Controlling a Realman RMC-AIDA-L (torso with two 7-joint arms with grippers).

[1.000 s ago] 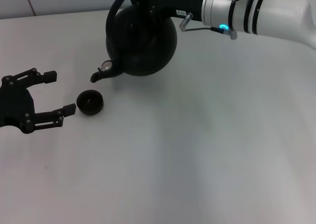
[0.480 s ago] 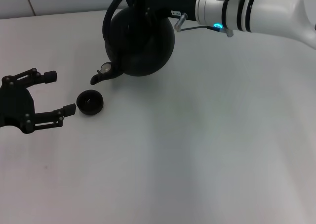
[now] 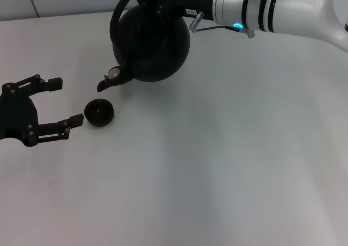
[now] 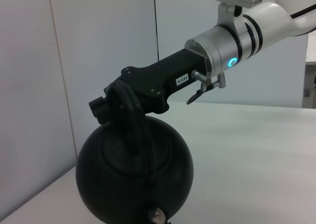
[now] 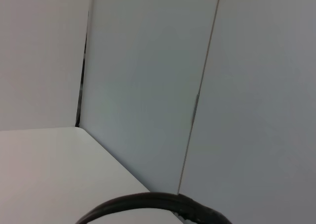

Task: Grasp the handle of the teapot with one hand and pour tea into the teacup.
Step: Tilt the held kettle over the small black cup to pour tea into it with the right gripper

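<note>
Teapot inventory, left to right: left tool, fingers apart, idle above white counter; tiny dark round teacup just beside; round matte-black teapot, spout above-right of cup, hoop handle clamped by right tool.

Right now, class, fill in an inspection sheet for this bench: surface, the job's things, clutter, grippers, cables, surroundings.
Surface: pale table, no spill seen.
Teapot: the black teapot is tilted, its spout pointing down toward the teacup.
Handle: the handle is gripped at its top.
Teacup: the teacup sits upright below the spout, apart from both grippers.
Tea: none seen pouring.
Clutter: nothing seen.
Grippers: the right gripper is shut on the handle; the left gripper is open, beside the teacup but above table level.
Cables: a thin black cable at the right arm's wrist.
Surroundings: plain wall panels behind the table.
</note>
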